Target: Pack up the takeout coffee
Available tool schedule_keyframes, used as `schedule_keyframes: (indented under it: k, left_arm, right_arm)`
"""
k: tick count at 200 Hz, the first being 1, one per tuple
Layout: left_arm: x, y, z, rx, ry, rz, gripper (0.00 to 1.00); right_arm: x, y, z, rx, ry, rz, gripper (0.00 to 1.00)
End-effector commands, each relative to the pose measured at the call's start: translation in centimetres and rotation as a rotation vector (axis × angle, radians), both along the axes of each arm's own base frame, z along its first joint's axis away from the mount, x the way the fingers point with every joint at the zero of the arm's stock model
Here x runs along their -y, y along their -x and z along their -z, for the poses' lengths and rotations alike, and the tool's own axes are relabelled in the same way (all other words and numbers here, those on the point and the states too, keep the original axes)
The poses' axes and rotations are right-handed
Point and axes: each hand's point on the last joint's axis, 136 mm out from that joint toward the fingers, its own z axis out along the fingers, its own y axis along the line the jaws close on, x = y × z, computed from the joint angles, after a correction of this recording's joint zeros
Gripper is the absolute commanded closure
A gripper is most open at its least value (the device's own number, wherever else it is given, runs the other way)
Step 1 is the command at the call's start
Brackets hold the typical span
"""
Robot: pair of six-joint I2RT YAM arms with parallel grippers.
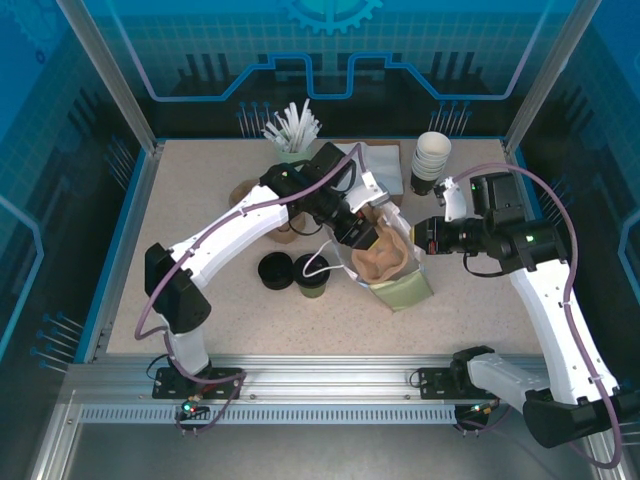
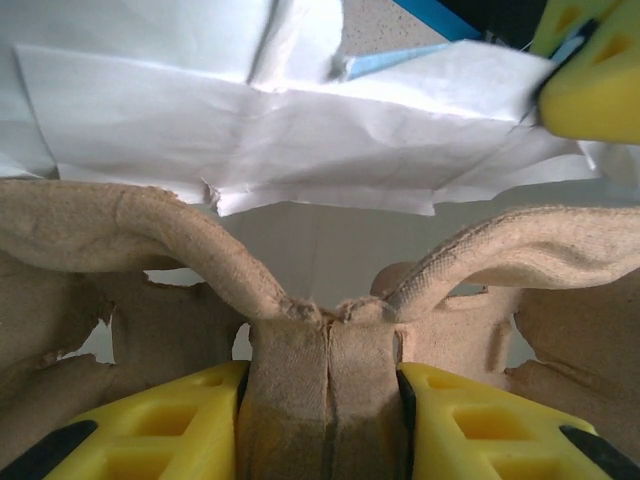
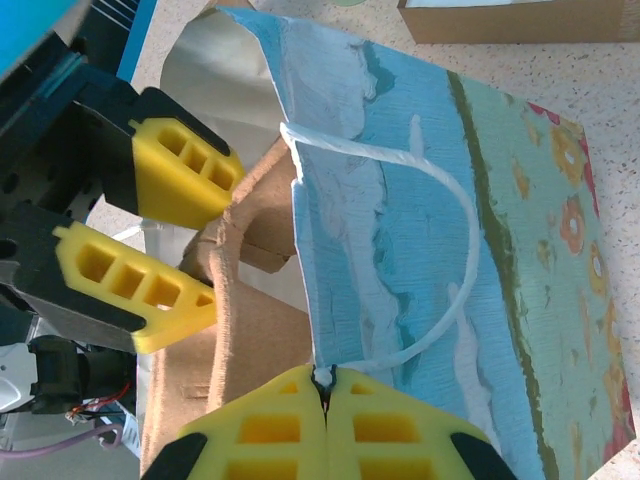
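Overhead, takeout coffee (image 1: 313, 276) near the bag (image 1: 405, 290).

Legible text, labels, brands, numbers: none that I can read from here.
- Bag (image 3: 520, 230): the printed side carries blue, green and orange pattern work; I can make out no letters on it.
- Back panel (image 1: 330, 12): a gear outline and line graphics, without words.
- Arm casings (image 1: 250, 225): any marking on them is too small for me to read.
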Motion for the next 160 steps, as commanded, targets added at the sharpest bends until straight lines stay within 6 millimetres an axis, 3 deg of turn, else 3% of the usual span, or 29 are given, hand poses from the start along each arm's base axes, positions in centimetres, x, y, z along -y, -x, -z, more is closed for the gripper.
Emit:
schedule_keyframes:
  k: [1, 92, 160]
  left_arm:
    - [0.1, -0.1, 0.8, 0.005, 0.002, 0.024, 0.61]
    - [0.5, -0.8, 2.3, -0.004, -0.01, 0.002, 0.61]
    - [0.9, -1.3, 4.7, -0.044, -0.034, -0.011, 0.61]
  right_arm:
    - [-0.8, 0.6, -0.6, 0.012, -0.042, -0.027, 1.0]
    - [-1.4, 1.0, -0.2, -0.007, -0.082, -0.044, 1.0]
    - [-1.7, 1.1, 0.1, -0.013, -0.097, -0.052, 1.0]
